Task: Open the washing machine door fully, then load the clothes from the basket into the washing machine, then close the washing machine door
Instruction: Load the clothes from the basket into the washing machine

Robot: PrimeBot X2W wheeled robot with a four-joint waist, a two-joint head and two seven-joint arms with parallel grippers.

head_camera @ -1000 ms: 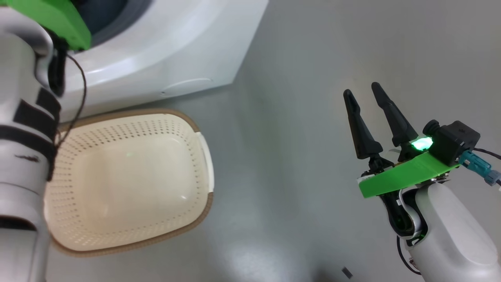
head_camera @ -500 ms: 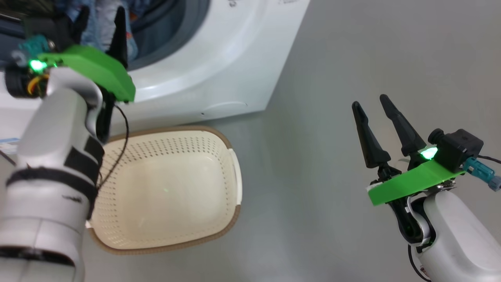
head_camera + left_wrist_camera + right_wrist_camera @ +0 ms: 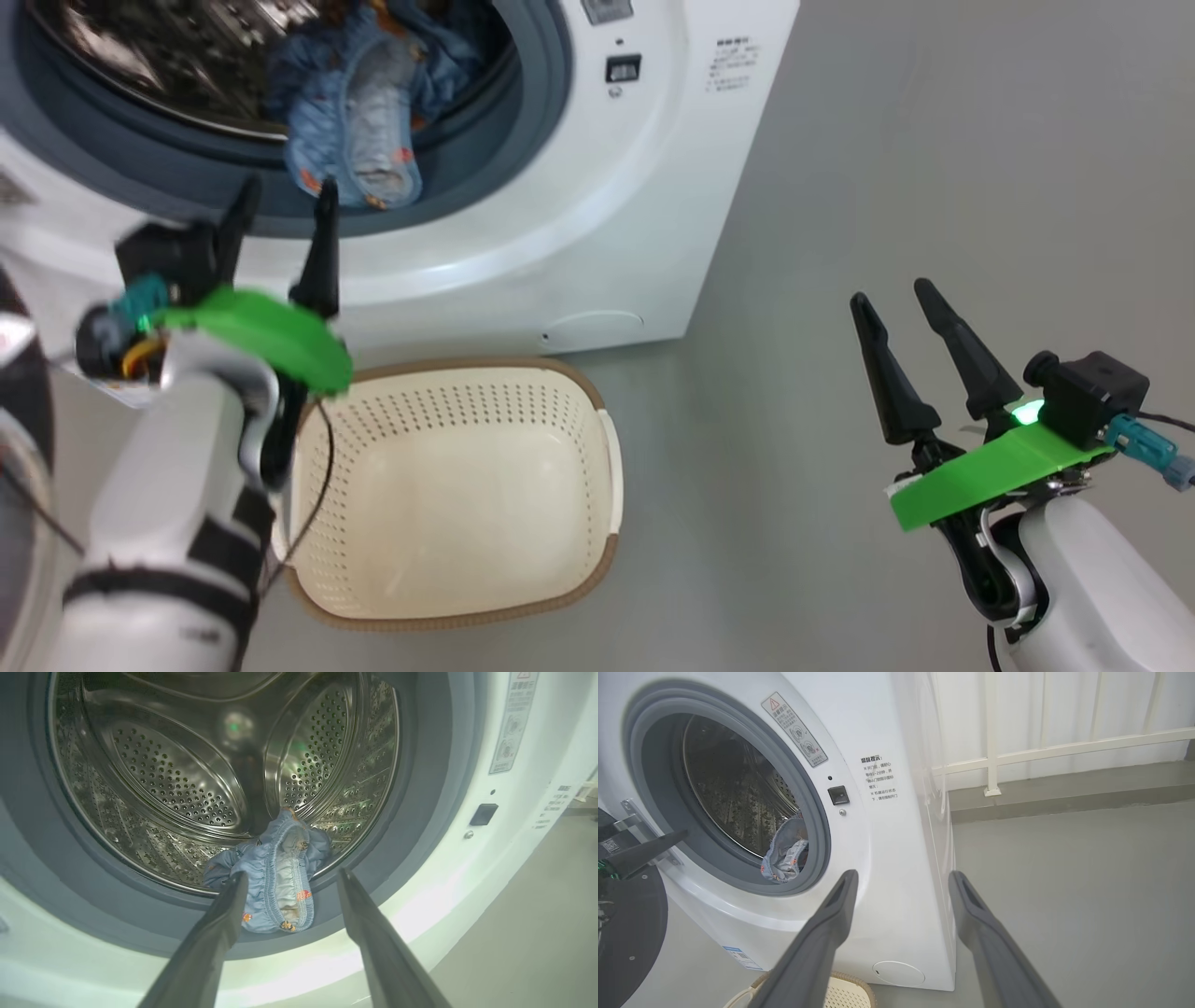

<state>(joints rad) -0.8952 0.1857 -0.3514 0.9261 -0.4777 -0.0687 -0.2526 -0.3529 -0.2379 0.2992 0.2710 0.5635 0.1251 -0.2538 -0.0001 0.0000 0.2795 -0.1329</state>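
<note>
The washing machine [image 3: 597, 233] stands with its mouth uncovered. Its door [image 3: 626, 924] is swung open at the left. Blue clothes [image 3: 359, 140] lie over the grey gasket lip, half inside the steel drum [image 3: 177, 779]. My left gripper [image 3: 287, 191] is open just in front of the gasket, below the clothes [image 3: 280, 858], with nothing between its fingers. The cream basket [image 3: 597, 429] sits on the floor against the machine's front, with nothing in it. My right gripper [image 3: 892, 294] hangs open over bare floor to the right, apart from everything.
Grey floor [image 3: 934, 140] stretches right of the machine. A white railing [image 3: 1064, 746] on a low step runs along the back. The machine's round lower cap [image 3: 595, 331] is just above the basket's rim. The door hinge [image 3: 630, 812] juts out at the mouth's left.
The head camera has tilted up, bringing the drum mouth and clothes into view. My left gripper has drawn back a little from the opening, still open. The right arm has moved up a little.
</note>
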